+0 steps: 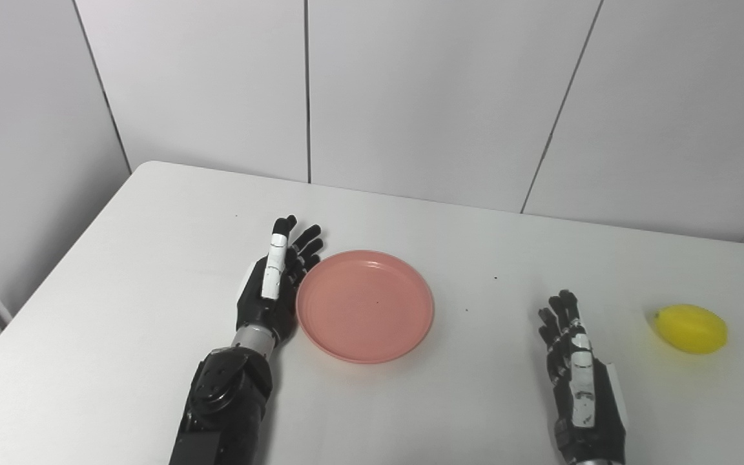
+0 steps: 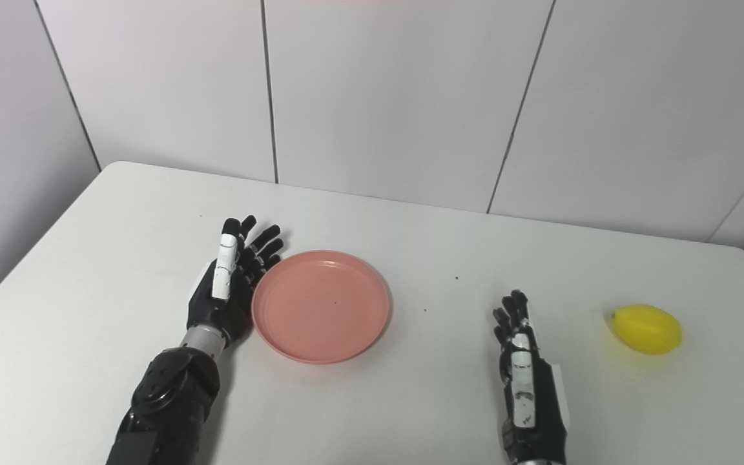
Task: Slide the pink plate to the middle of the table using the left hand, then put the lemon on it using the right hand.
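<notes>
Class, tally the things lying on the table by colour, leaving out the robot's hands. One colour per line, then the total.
Pink: 1, the pink plate
Yellow: 1, the lemon
Total: 2

Both arms are black from the forearm up. The left hand (image 1: 273, 287) is black, with slim segmented fingers and one long white strip running down its upper edge, broken by small dark marks. A short silver-grey metal collar joins it to the wrist, and below that sits a bulky, glossy black forearm housing with a round, ribbed joint cover. The right hand (image 1: 577, 374) has the same black build, with a white strip speckled with dark marks and a pale panel along its outer side.
</notes>
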`<state>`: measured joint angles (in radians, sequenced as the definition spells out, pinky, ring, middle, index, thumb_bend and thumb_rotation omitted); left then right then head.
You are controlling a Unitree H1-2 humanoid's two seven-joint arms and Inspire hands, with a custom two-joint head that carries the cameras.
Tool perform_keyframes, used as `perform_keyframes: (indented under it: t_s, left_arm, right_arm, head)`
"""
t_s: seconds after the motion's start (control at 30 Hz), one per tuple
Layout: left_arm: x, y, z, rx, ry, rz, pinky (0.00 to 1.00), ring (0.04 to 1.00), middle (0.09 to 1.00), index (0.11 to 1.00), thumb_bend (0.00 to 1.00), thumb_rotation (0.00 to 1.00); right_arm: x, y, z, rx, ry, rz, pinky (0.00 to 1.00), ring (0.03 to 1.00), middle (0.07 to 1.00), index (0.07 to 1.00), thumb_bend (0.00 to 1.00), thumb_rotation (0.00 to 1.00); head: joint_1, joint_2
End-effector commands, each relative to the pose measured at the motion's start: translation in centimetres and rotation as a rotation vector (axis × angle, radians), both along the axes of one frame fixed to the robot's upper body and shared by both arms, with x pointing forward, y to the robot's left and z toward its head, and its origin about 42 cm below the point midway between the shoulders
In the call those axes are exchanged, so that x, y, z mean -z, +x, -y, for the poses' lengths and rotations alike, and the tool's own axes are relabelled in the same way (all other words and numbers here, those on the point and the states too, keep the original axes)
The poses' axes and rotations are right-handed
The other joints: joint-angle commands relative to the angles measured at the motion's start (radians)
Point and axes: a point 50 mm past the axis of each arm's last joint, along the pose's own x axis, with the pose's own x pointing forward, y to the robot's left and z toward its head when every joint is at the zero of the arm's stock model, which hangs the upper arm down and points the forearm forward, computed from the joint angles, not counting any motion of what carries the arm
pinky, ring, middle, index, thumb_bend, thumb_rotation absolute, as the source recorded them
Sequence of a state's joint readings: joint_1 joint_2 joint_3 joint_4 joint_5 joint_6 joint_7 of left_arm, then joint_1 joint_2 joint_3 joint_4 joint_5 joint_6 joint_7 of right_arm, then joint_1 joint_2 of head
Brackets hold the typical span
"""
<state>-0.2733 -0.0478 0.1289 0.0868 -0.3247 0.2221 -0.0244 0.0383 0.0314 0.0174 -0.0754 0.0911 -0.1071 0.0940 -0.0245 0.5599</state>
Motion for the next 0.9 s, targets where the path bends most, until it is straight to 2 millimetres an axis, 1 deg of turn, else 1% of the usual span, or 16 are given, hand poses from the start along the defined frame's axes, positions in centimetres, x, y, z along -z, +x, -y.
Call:
perform_keyframes:
  t_s: [0.0,0.13,0.37,0.6,0.7,0.87]
  left_arm:
    - [0.0,0.1,0.7,0.020,-0.005,-0.008,0.95,0.902,0.897,1.000,0.83,0.83]
    - [0.4,0.0,1.3,0.027,-0.005,-0.011,0.97,0.921,0.913,1.000,0.82,0.84]
    - [0.8,0.0,1.8,0.033,0.009,-0.023,1.00,0.917,0.920,1.000,0.82,0.84]
    - [0.8,-0.2,2.2,0.020,-0.004,-0.023,1.00,0.928,0.930,1.000,0.79,0.83]
    - [0.9,-0.2,2.5,0.025,-0.017,-0.018,0.99,0.932,0.930,1.000,0.79,0.82]
    - [1.0,-0.3,2.9,0.053,-0.051,-0.010,1.00,0.960,0.950,1.000,0.80,0.79]
  right_arm:
    - [2.3,-1.2,-0.8,0.003,0.022,-0.080,1.00,0.969,0.982,0.985,0.79,1.00]
    - [2.3,-1.2,-1.2,0.009,0.017,-0.079,1.00,0.964,0.972,0.984,0.77,1.00]
    - [2.4,-0.9,-1.9,0.019,0.035,-0.074,1.00,0.954,0.961,0.975,0.76,1.00]
    - [2.2,-0.9,-2.6,0.015,0.036,-0.082,1.00,0.955,0.964,0.975,0.77,1.00]
    - [2.2,-1.0,-2.8,0.014,0.037,-0.079,1.00,0.960,0.966,0.973,0.76,1.00]
    - [2.2,-1.0,-3.1,0.019,0.036,-0.076,1.00,0.957,0.963,0.969,0.75,1.00]
  head:
    - [-0.003,0.000]
    - [-0.029,0.000]
    - [-0.061,0.002]
    - [-0.094,0.003]
    - [-0.108,0.004]
    - [-0.123,0.004]
